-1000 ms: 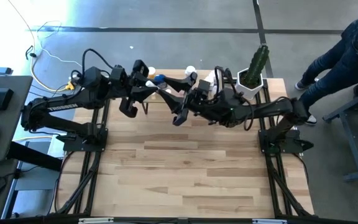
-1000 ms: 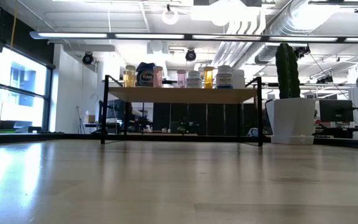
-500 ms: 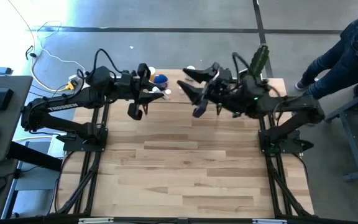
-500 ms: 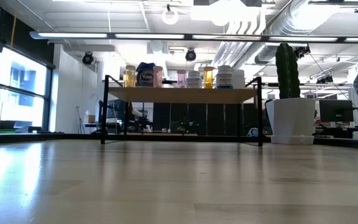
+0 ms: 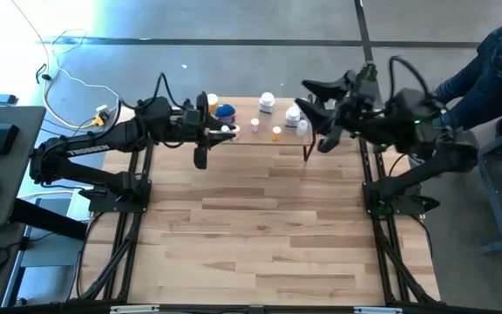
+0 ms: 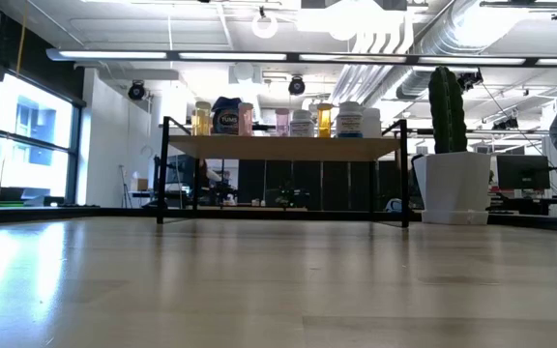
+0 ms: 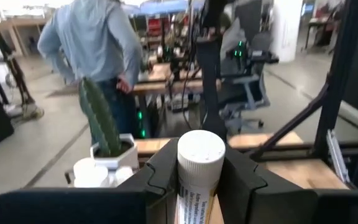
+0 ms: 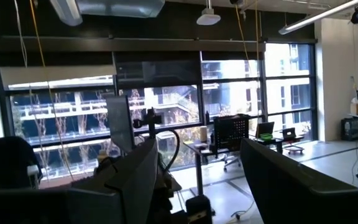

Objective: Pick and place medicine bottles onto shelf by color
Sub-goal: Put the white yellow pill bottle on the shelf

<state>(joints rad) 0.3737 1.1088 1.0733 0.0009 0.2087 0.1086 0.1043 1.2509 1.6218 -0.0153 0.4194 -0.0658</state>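
one white-capped bottle (image 7: 199, 168) is sitting clamped in the left gripper (image 7: 197, 177); the right gripper (image 5: 314, 100) is hanging half open, empty.

White lettering reading "TROSSEN" runs along the dark left arm (image 5: 84, 150) in the high view. The blue-lidded jar (image 6: 226, 117) on the shelf (image 6: 283, 147) carries a label that seems to read "TUMS" in the low view, though it is small and not certain. The white-capped bottle (image 7: 199, 171) shown close up in the left wrist view has a label with lines of small dark print, too fine to read. The labels on the other bottles on the shelf cannot be read, and no numbers or signs are legible.
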